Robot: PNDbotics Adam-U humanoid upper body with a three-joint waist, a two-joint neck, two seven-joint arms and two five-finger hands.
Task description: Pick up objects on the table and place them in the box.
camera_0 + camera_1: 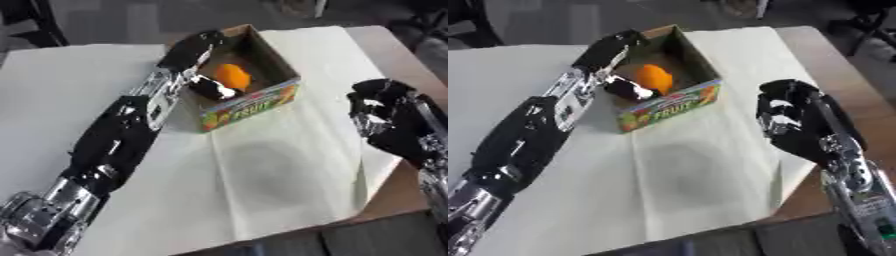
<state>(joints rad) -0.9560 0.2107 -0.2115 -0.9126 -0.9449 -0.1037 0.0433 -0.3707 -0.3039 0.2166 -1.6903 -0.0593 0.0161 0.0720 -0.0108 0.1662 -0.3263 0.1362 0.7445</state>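
An open cardboard box (255,104) with a colourful fruit print on its front stands at the table's far middle. An orange round object (233,76) lies inside it. My left arm reaches from the lower left up to the box. My left hand (194,50) lies over the box's left wall with its fingers stretched across it, and its thumb (214,89) dips inside, right beside the orange object. The fingers do not look curled round the object. My right hand (796,120) hovers over the table's right side, away from the box, fingers relaxed and holding nothing.
A white cloth (271,175) covers most of the table. The bare wooden table edge (395,197) shows at the right and near side. Dark floor and chair legs lie beyond the far edge.
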